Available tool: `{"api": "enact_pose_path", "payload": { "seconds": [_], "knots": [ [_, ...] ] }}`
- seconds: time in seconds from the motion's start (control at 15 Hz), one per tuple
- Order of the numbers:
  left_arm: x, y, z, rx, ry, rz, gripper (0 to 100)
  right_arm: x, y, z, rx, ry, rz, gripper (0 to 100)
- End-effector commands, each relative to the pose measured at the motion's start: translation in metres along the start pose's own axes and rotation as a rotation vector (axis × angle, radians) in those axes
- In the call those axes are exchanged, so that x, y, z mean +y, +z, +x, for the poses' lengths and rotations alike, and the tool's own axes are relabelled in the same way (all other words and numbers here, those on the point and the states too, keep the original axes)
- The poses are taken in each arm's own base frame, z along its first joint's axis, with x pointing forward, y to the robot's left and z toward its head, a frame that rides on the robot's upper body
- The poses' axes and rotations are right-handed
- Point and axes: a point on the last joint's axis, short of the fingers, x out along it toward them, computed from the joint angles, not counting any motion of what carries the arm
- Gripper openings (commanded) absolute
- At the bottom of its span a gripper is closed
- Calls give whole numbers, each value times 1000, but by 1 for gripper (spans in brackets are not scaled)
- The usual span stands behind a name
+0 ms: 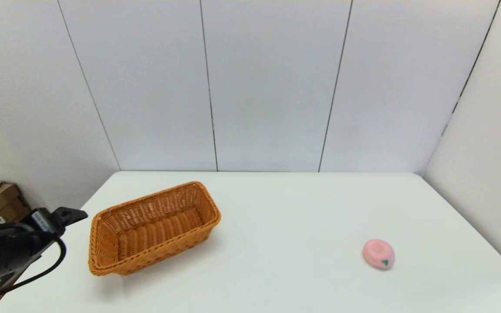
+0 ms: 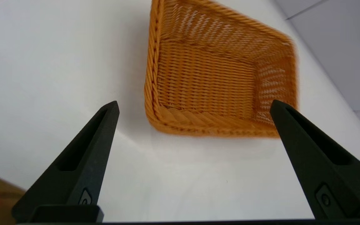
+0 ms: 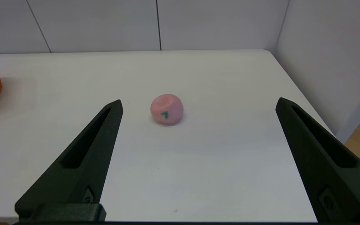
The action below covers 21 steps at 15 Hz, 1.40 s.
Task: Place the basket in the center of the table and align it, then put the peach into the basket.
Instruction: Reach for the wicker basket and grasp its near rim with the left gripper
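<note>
My left gripper (image 2: 194, 107), spread wide and empty, faces the basket (image 1: 152, 228), its long axis angled toward the far wall, the peach (image 1: 378, 254) well right of it.

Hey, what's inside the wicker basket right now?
Nothing: the basket shows only its bare woven floor, also in the left wrist view. The peach lies apart on the table. Whatever lies under the basket is hidden.
</note>
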Motion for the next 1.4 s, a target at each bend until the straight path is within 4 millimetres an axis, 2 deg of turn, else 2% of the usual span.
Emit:
{"api": "enact_pose_path", "payload": {
  "seconds": [0.07,0.47,0.8,0.87,1.4],
  "knots": [
    [13,-5,114,186,175,-141,100,0,0,0,-2,0,0,100],
    [25,-9,133,256,174,-169,100,0,0,0,-2,0,0,100],
    [27,-12,135,286,169,-172,100,0,0,0,-2,0,0,100],
    [27,-13,137,292,174,-172,0,0,0,0,-3,0,0,100],
    [30,-17,141,288,173,-167,0,0,0,0,-2,0,0,100]
  ]
}}
